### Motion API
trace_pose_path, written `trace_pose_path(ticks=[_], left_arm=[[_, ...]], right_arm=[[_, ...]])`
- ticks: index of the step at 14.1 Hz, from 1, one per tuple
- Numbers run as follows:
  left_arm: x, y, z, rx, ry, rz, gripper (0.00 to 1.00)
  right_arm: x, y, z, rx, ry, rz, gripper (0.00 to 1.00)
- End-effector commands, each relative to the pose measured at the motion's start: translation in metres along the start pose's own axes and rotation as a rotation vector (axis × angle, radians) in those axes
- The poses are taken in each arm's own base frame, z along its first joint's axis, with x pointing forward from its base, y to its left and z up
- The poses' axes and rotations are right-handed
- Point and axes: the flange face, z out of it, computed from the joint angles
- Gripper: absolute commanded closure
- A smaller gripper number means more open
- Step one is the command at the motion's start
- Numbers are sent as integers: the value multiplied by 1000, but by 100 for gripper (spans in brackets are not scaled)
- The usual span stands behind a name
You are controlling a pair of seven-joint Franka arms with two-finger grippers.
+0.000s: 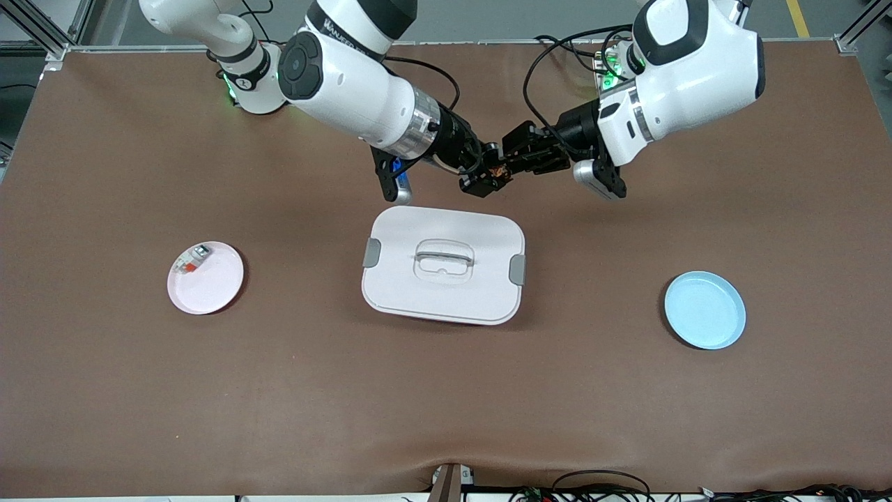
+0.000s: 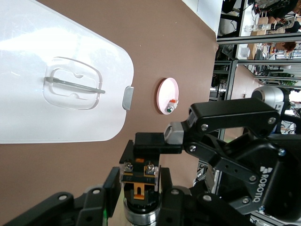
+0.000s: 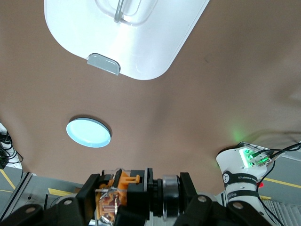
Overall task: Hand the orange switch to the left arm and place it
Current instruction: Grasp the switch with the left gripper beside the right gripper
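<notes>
Your switch (image 1: 499,171) was a tiny black block with an orange end and metal screw terminals, held in the air just past the box's (image 1: 443,265) rim, over the worktop (image 1: 446,404). Only the right pincer (image 1: 481,183) gripped it.

From my front view the orange switch (image 1: 497,171) is only a speck wedged where the right gripper (image 1: 481,180) and left gripper (image 1: 513,159) meet, so I can't tell there which fingers grip it. On my left wrist view the box (image 2: 56,80) is cut off at the nine and twelve o'clock edges; on the right wrist view its twelve o'clock side runs out of frame. The small component (image 1: 192,259) on the pink plate (image 1: 205,277) is too small to identify.
</notes>
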Motion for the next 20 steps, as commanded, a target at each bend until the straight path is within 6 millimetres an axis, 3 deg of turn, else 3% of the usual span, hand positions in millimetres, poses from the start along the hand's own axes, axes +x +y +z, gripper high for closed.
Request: trace_pose_path(ticks=[1, 5, 7, 8, 9, 13, 14, 15, 16, 20], left_arm=[[-7, 0, -2, -12, 24, 7, 61], [-12, 4, 6, -47, 25, -7, 70], [-11, 2, 7, -47, 26, -10, 84], [-11, 2, 7, -47, 26, -10, 90], [-11, 2, 7, -47, 26, -10, 98], [-10, 5, 6, -50, 27, -7, 100], [-10, 6, 4, -51, 30, -6, 100], [-10, 6, 4, -51, 30, -5, 100], [-10, 6, 4, -51, 30, -6, 100], [-10, 6, 4, -49, 28, -5, 100]], right_arm=[[-6, -3, -2, -1, -22, 16, 78], [-6, -3, -1, -2, -22, 13, 77], [-6, -3, -2, -1, -22, 13, 70], [-6, -3, -2, -1, -22, 13, 57], [-6, -3, -2, -1, -22, 13, 51], [-7, -2, -1, -2, -22, 12, 51], [-7, -2, 0, -3, -22, 11, 39], [-7, -2, 0, -3, -22, 15, 14], [-8, -2, -1, -2, -23, 17, 0], [-11, 0, -2, -2, -22, 9, 0]])
